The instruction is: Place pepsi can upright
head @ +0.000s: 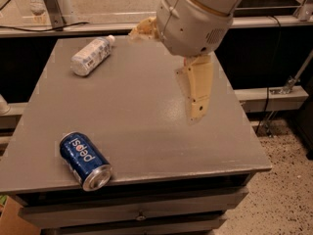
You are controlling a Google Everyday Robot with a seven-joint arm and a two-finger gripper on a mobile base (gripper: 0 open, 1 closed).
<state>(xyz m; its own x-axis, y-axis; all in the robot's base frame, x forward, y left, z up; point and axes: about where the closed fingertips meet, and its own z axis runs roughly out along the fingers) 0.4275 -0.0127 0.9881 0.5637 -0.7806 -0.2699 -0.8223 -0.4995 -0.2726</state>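
Note:
The pepsi can (84,159) is dark blue with white lettering. It lies on its side near the front left corner of the grey table (132,111), its silver top end facing the front edge. My gripper (164,75) hangs over the right middle of the table, well to the right of and beyond the can. Its cream fingers are spread apart and hold nothing: one finger (198,89) points down toward the table, the other (142,30) sticks out to the left. The bulky white wrist hides part of the table's far right.
A clear plastic bottle with a white label (90,56) lies on its side at the far left of the table. The table's front edge runs just below the can. Speckled floor and a cable are to the right.

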